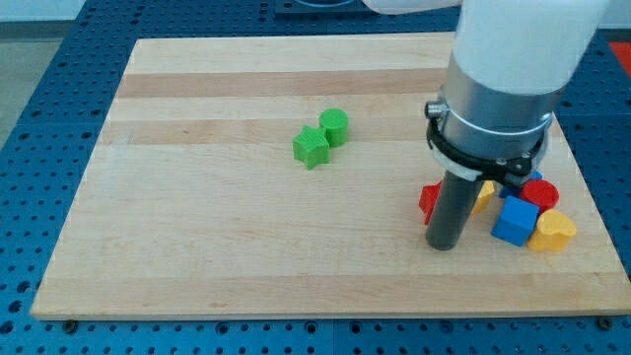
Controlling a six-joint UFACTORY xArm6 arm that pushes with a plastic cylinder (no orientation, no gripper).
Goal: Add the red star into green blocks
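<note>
My tip (pixel 443 245) beside red star (pixel 427 199)

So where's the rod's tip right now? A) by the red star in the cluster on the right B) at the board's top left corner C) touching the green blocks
A: my tip sits just below the red star, far from the green star and green cylinder.

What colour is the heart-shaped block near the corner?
Yellow. The heart block shows in the camera view, at the view's bottom right, beside a blue block.
</note>
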